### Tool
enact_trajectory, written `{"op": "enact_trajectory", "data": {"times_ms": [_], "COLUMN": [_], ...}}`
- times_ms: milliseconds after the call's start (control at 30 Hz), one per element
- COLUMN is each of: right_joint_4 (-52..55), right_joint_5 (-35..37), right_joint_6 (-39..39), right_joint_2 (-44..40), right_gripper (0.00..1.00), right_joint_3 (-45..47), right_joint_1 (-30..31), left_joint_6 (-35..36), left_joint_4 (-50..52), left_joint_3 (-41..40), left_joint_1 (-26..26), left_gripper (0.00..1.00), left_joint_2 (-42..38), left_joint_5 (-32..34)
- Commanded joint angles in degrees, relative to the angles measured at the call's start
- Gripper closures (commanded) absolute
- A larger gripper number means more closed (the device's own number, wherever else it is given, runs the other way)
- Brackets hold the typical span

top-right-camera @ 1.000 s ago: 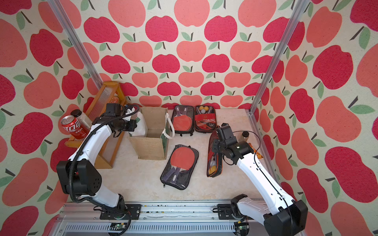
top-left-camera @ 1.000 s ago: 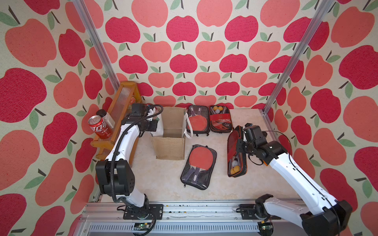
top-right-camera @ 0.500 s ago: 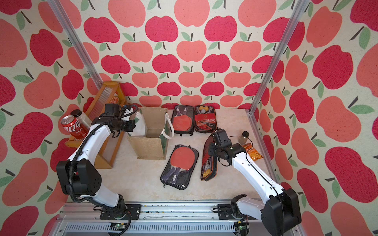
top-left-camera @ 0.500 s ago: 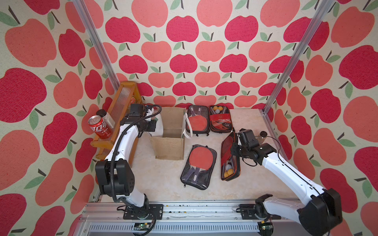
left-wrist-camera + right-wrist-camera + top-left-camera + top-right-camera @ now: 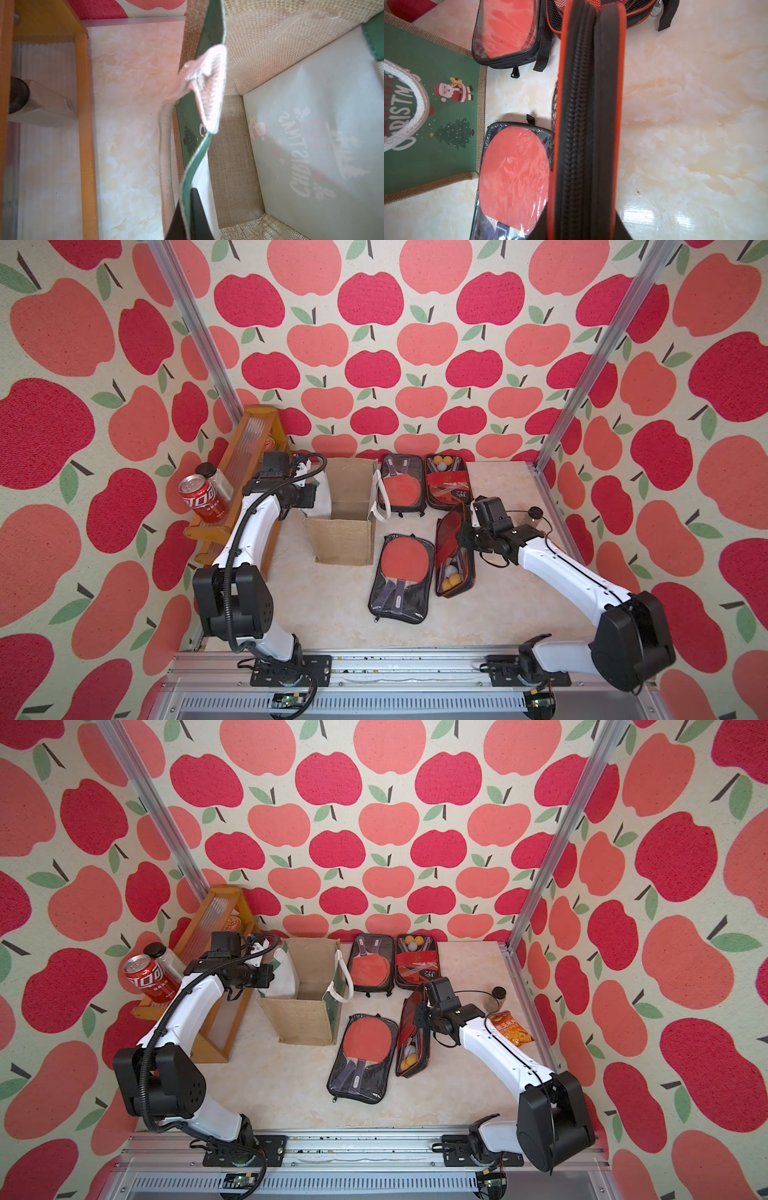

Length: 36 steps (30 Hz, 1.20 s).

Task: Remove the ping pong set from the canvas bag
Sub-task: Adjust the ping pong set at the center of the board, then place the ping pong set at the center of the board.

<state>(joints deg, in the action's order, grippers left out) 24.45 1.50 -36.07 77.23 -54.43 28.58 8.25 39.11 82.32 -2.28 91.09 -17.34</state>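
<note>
1. R side first: your right gripper is closed partway onto the ping pong set, the black case w/ orange trim. It's got it pinched across the thin zipper edge
2. That set is already out of the canvas bag. It's over the table off to the bag's right, standing roughly upright on edge. Another set lies flat between it and the bag, just beside it. The near end looks to be down at the tabletop, but I can't tell if it's actually touching
3. Your left gripper is squeezed fully closed on the bag's green-trimmed rim at the left wall, propping the mouth open. From the wrist cam the bag floor looks bare, so imo nothing's left in there
4. The bit that matters: the case hangs right under the R jaws. Its long axis runs from your near edge toward the back wall, parallel to the flat set. One broad face looks at the flat set and the other looks at bare table on the right
5. So imo the next move is lay it over to the right & let go. Tip it left and it probably lands on the flat set
6. R arm is the only one near it, L is way over past the bag. The 2 sets at the back are near the far end of the case, so don't push it fwd
</note>
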Motion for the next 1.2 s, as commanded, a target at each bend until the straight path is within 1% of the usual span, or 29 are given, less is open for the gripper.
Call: {"op": "enact_trajectory", "data": {"times_ms": [0,267,400,533,633,700,867,1033,1167], "right_joint_4": [-2.73,-3.0,-1.44,2.77,5.65,6.09,2.27,-0.36,-4.79], "right_joint_5": [-1.64,-4.04,-3.95,-2.21,-2.2,-3.73,-12.04,-14.55,-18.98], "right_joint_6": [0.75,1.95,3.22,6.26,8.22,8.91,8.26,7.7,6.1], "right_joint_2": [1.04,4.69,5.47,3.48,0.99,-0.82,-5.24,-8.03,-9.34], "right_gripper": [1.0,1.0,1.0,1.0,1.0,1.0,1.0,1.0,1.0], "right_joint_3": [-2.9,-6.18,-7.72,-9.22,-9.58,-8.91,-3.65,1.21,6.08], "right_joint_1": [-0.08,0.07,0.29,0.01,-1.1,-2.12,-5.56,-7.45,-9.76], "left_joint_6": [-0.6,-0.19,-0.09,0.01,0.01,0.06,0.01,0.1,0.1], "left_joint_4": [1.68,2.55,2.55,2.74,2.77,2.66,2.76,2.81,2.9], "left_joint_3": [-0.93,-0.17,-0.21,-0.23,-0.22,-0.45,-0.24,-0.56,-0.39], "left_joint_1": [-0.6,-0.29,-0.17,-0.11,-0.06,-0.05,0.3,0.44,0.5], "left_gripper": [1.0,1.0,1.0,1.0,1.0,1.0,1.0,1.0,1.0], "left_joint_2": [0.02,1.01,1.15,1.31,1.59,1.8,2.32,2.1,2.2], "left_joint_5": [-0.47,-1.55,-1.47,-1.47,-1.62,-1.73,-1.73,-1.55,-1.59]}}
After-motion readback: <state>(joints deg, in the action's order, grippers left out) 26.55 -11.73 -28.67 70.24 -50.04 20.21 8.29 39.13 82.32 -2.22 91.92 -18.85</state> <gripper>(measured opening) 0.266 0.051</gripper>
